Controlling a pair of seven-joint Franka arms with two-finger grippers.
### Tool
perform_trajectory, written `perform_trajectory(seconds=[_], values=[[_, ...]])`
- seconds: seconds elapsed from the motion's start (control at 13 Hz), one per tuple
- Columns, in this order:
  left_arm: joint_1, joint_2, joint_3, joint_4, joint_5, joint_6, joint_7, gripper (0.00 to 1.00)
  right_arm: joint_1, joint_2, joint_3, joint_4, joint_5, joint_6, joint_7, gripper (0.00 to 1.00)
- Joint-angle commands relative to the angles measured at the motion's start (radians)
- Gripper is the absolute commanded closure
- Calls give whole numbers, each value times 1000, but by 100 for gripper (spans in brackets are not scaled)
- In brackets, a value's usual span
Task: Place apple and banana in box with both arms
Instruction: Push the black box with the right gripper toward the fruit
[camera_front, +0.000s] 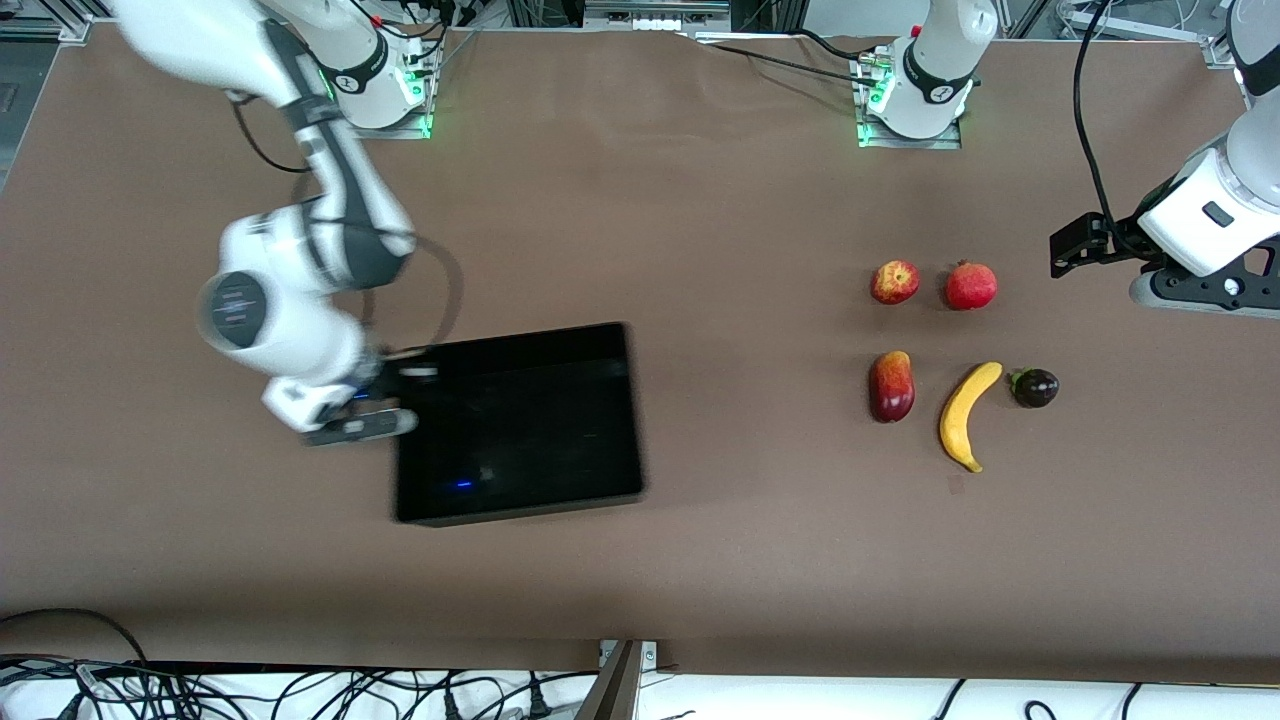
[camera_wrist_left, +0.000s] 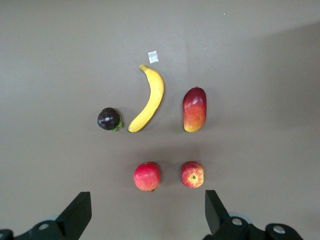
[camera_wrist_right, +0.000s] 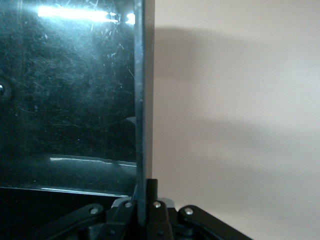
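Note:
The apple (camera_front: 894, 282) lies toward the left arm's end of the table and also shows in the left wrist view (camera_wrist_left: 192, 174). The banana (camera_front: 968, 401) lies nearer the front camera than the apple, and it too shows in the left wrist view (camera_wrist_left: 148, 98). The black box (camera_front: 520, 420) sits toward the right arm's end. My right gripper (camera_front: 398, 385) is shut on the box's side wall (camera_wrist_right: 140, 100), pinching it between its fingers (camera_wrist_right: 151, 192). My left gripper (camera_front: 1078, 243) hangs open and empty above the table beside the fruits, which lie apart from it in its wrist view (camera_wrist_left: 146, 215).
A uniformly red round fruit (camera_front: 971, 286) lies beside the apple. An elongated dark-red and yellow fruit (camera_front: 892, 386) and a small dark purple fruit (camera_front: 1035, 387) flank the banana. A small white scrap (camera_wrist_left: 153, 56) lies by the banana's tip. Bare brown table separates box and fruits.

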Motion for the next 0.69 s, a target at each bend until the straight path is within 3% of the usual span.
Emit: perform_trajectory(seconds=[0.0,0.38,0.62], values=[[-3,19,2,35,-5,-13,11,0,184,134,-13,169,13,-24,236,100],[-5,23,2,37,-5,-13,11,0,363,314,-20,376,14,-24,425,100],[4,26,2,35,-9,-13,11,0,396,340,-22,389,12,-24,441,100]])
